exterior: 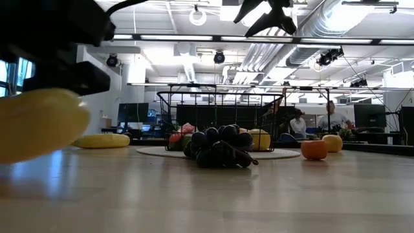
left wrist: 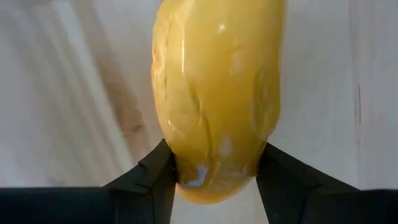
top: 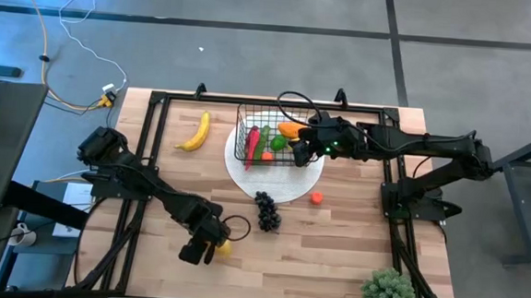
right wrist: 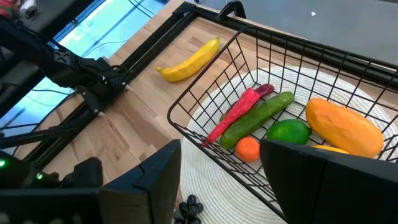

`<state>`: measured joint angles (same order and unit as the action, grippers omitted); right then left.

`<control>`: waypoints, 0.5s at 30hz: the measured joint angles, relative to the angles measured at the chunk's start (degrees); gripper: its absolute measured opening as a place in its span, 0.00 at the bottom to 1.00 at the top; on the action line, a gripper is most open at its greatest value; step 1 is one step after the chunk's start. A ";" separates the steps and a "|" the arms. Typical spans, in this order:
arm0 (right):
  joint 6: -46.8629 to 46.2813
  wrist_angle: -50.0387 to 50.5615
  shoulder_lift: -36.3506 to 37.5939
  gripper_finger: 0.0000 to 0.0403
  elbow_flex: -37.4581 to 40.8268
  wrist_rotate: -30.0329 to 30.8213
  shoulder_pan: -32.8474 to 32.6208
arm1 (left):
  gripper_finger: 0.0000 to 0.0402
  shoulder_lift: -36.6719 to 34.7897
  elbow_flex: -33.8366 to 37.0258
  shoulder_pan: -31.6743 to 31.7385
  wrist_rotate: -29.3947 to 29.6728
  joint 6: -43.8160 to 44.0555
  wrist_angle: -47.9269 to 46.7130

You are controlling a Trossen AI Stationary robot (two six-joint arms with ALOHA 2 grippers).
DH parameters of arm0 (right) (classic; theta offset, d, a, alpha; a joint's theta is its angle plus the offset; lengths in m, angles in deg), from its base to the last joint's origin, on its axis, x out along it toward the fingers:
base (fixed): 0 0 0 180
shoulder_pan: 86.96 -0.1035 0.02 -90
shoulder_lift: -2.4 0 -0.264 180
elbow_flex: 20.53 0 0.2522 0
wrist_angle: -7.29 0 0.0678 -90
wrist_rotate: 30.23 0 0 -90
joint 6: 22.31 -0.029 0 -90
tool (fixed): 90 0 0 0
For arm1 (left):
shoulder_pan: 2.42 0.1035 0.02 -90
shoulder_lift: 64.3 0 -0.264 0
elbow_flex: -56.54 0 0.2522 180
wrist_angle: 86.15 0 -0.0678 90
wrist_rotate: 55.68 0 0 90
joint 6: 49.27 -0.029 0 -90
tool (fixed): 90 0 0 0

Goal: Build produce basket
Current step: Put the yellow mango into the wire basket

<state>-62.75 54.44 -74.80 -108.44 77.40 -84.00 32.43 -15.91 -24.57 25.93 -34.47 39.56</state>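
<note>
My left gripper (top: 206,248) is at the table's near-left part, shut on a yellow lemon (left wrist: 217,93), which looms large in the low view (exterior: 39,123). The black wire basket (top: 268,135) stands on a round white plate (top: 286,189). It holds a red chili (right wrist: 233,115), a green cucumber (right wrist: 261,115), a green lime (right wrist: 289,132), a small orange (right wrist: 249,149) and an orange-yellow fruit (right wrist: 345,127). My right gripper (right wrist: 221,186) hovers open over the basket's right side. A banana (top: 194,133), dark grapes (top: 266,211) and a small orange-red fruit (top: 318,197) lie on the table. My left gripper pinches the lemon by one end (left wrist: 211,180) between its two fingers (left wrist: 152,177), one on each side. The rest of the lemon sticks out ahead, past the fingertips. I cannot tell whether its underside touches the table.
A green bushy plant (top: 388,293) stands at the table's near-right corner. The grapes (exterior: 220,147) lie between my left gripper and the plate. Bare wood stretches along the near edge. People sit in the room behind the table (exterior: 333,116).
</note>
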 joint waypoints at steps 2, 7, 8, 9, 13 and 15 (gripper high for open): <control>0.00 -0.74 0.56 0.49 0.00 0.00 0.00 | 0.41 -1.05 -0.02 1.03 0.11 0.37 0.76; 0.86 -1.53 2.64 0.49 -0.02 0.80 0.00 | 0.41 -3.27 -0.05 4.45 0.69 1.10 2.32; 1.18 -1.85 3.02 0.49 -0.02 1.26 0.00 | 0.41 -3.74 -0.06 5.22 1.15 1.11 2.67; 1.70 -1.89 3.41 0.49 -0.02 1.83 0.00 | 0.41 -4.26 -0.05 6.02 1.71 1.12 2.96; 3.17 -1.88 4.46 0.49 -0.02 3.93 0.02 | 0.41 -6.36 -0.09 9.56 3.89 1.10 4.56; 3.49 -1.90 4.60 0.49 -0.02 4.51 0.04 | 0.40 -7.40 -0.09 11.70 3.96 1.10 5.49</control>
<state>-59.26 52.53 -70.21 -108.47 81.91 -83.95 25.03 -16.00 -12.87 29.89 -33.37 45.04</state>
